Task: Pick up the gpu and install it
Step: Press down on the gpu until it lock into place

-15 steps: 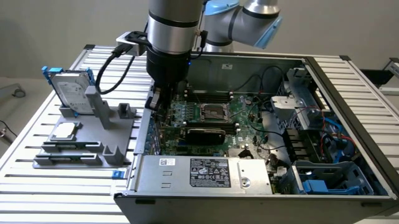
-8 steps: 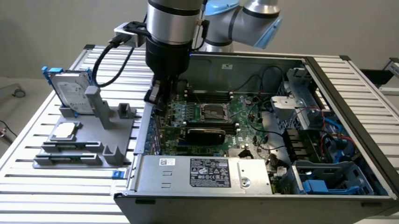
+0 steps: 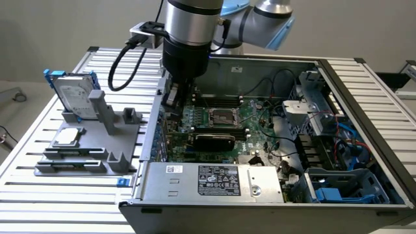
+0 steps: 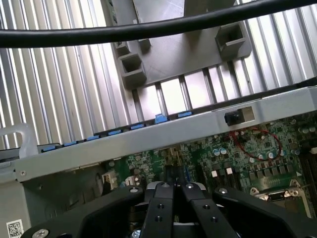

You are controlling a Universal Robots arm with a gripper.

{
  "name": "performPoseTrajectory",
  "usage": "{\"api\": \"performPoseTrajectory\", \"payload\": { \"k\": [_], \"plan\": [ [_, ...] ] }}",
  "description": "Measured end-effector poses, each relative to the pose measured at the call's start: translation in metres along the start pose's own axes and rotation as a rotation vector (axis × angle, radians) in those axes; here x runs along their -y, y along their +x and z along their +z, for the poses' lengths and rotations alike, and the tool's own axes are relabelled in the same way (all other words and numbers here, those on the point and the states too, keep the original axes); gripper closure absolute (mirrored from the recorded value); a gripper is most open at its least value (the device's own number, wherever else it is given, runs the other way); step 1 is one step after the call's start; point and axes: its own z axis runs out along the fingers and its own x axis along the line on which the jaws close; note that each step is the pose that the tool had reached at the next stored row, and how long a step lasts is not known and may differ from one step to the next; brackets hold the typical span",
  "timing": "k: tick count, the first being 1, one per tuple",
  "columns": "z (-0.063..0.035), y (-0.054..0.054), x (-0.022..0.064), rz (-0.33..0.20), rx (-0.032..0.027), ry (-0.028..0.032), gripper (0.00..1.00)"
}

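Note:
The gpu (image 3: 215, 141) stands on edge on the large green motherboard (image 3: 256, 122) inside the open computer case, its black rounded shroud facing the front. My gripper (image 3: 173, 103) hangs over the motherboard's part nearest the case wall on the exterior view's left, behind the gpu and apart from it. In the wrist view its black fingers (image 4: 161, 198) meet at the tips, so the gripper (image 4: 173, 187) is shut with nothing between them. Green board (image 4: 247, 148) lies just beyond the tips.
A grey fixture (image 3: 91, 146) on the slatted table holds a silver hard drive in a blue frame (image 3: 75, 95) and a small silver processor (image 3: 69, 136). The case's metal wall (image 4: 148, 136) runs close to the gripper. A power supply (image 3: 215, 180) and a black cable (image 4: 148, 29) are nearby.

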Motion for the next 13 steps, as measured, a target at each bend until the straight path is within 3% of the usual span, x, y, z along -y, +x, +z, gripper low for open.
{"api": "performPoseTrajectory", "payload": {
  "k": [1, 3, 5, 10, 11, 12, 13],
  "plan": [
    [-0.0002, -0.0002, 0.0014, -0.002, 0.001, 0.0036, 0.89],
    [-0.0003, -0.0004, 0.0024, -0.007, 0.0058, 0.0202, 0.89],
    [-0.0004, -0.0004, 0.0027, -0.013, 0.0143, 0.0517, 0.89],
    [-0.0005, -0.0005, 0.0033, -0.025, 0.039, 0.1374, 0.89],
    [-0.0005, -0.0006, 0.0035, -0.027, 0.0449, 0.1497, 0.89],
    [-0.0007, -0.0007, 0.004, -0.029, 0.0516, 0.158, 0.89],
    [-0.0008, -0.0009, 0.0048, -0.031, 0.0612, 0.1607, 0.89]
  ]
}}
